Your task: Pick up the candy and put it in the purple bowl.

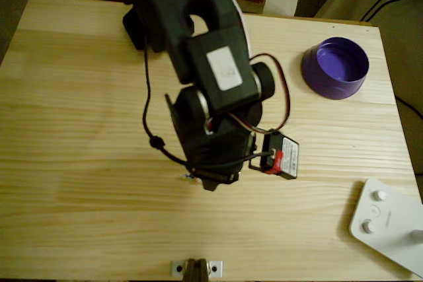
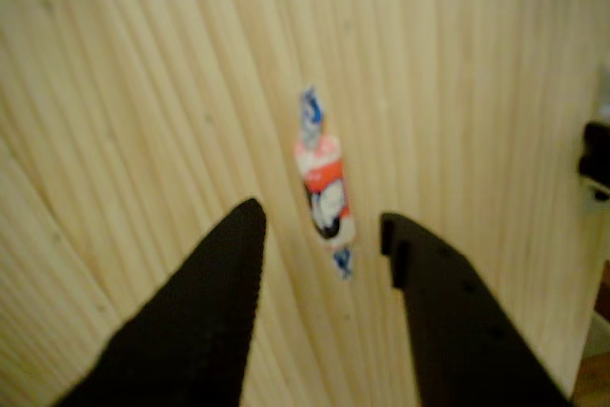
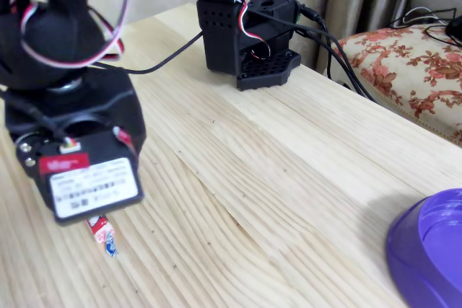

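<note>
From my wrist view, the end effector (image 2: pixel 319 235) had its two black fingers (image 2: pixel 214 302) spread well apart, and nothing was clamped between them. The candy (image 2: pixel 323 188) lay flat on the pale wooden bench (image 2: pixel 114 92), right in the gap ahead of the fingertips, touching neither one. I could see its orange and white body with a dark mark, and a twisted bluish wrapper end at each tip. It ran roughly along the grain of the wood, slightly tilted.

Overhead, the black arm (image 1: pixel 205 90) reached across the middle of the bench (image 1: pixel 79 183) and covered most of the sweet; I could only make out a tiny speck at its lower tip. The purple bowl (image 1: pixel 336 67) sat near the upper right corner in that view, upright, well apart from the arm. A white device with round knobs (image 1: pixel 390 222) rested at the lower right edge.

In the fixed view, the candy (image 3: pixel 102 234) poked out from under the arm's labelled motor block (image 3: pixel 90 189) at the lower left, resting on the bench (image 3: pixel 289 178). The purple bowl (image 3: pixel 433 250) showed partly at the lower right corner, well away from the sweet. The arm's base (image 3: pixel 245 27) stood at the far edge.
</note>
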